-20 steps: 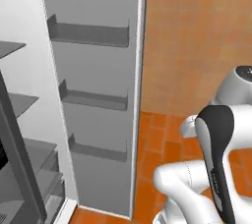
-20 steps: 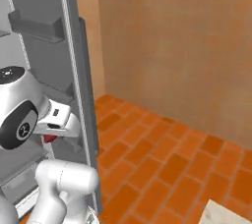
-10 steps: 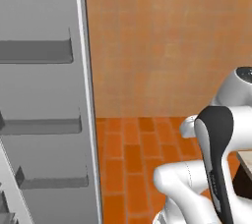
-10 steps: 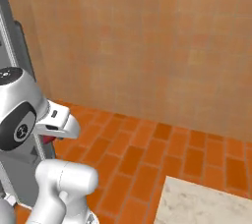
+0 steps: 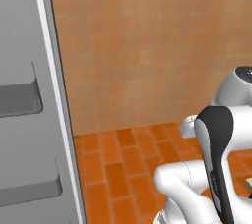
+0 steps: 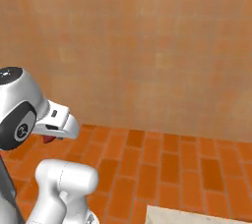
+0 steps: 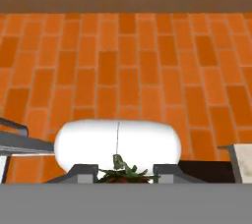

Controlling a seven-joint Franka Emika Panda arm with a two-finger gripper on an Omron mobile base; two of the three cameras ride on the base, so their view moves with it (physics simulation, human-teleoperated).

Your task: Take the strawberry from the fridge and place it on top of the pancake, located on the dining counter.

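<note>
The strawberry [image 7: 120, 173], red with green leaves, sits between the two dark finger tips of my gripper [image 7: 124, 176], which is shut on it. In the right base view a bit of red strawberry [image 6: 47, 139] peeks out under the white hand at the left. The fridge's open grey door [image 5: 29, 120] with its shelf bins stands at the left of the left base view. A beige corner of the dining counter [image 6: 197, 215] shows at the bottom edge, and the dining counter [image 7: 243, 161] also shows at the hand view's right. The pancake is out of view.
An orange brick floor [image 6: 167, 159] spreads ahead, ending at a tan tiled wall [image 6: 147, 46]. Grey edges of the fridge door [image 7: 15, 142] lie at the hand view's left.
Both base views have swung away from the fridge, so its interior slid out of view and its door moved to the left. The counter corner is still in view. The strawberry stays in the shut gripper.
</note>
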